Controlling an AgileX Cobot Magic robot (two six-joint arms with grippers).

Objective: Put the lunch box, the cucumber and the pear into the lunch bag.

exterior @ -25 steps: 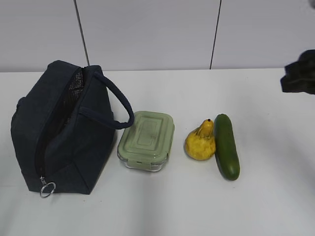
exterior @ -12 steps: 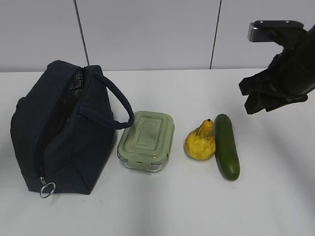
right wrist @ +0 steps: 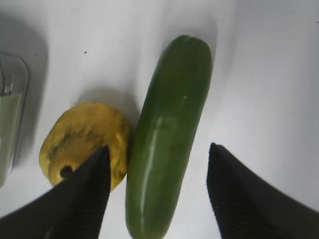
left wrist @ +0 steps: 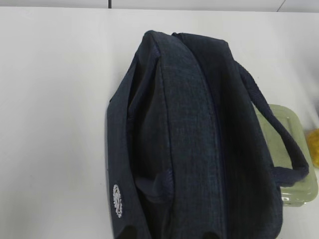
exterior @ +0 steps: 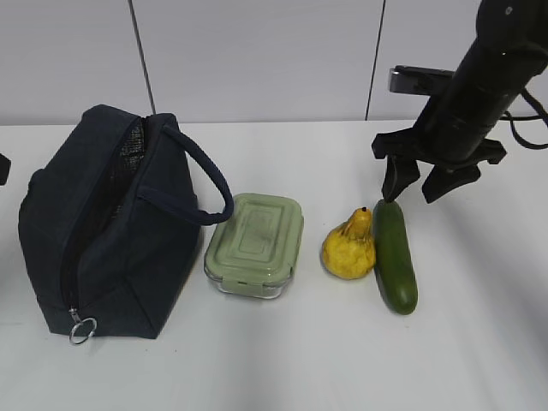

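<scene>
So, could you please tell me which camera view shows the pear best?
The exterior view: the whole pear shows there, neck and stem included, lying against the cucumber. The right wrist view catches it from above, partly covered by a finger of the open right tool. The left wrist view shows only a yellow sliver.

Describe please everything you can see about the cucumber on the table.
The cucumber is a long, smooth, dark green cylinder with rounded ends and a glossy skin. It lies flat on the white table, its left side against the pear. The open right gripper is above it, one finger on each side, not touching it.
</scene>
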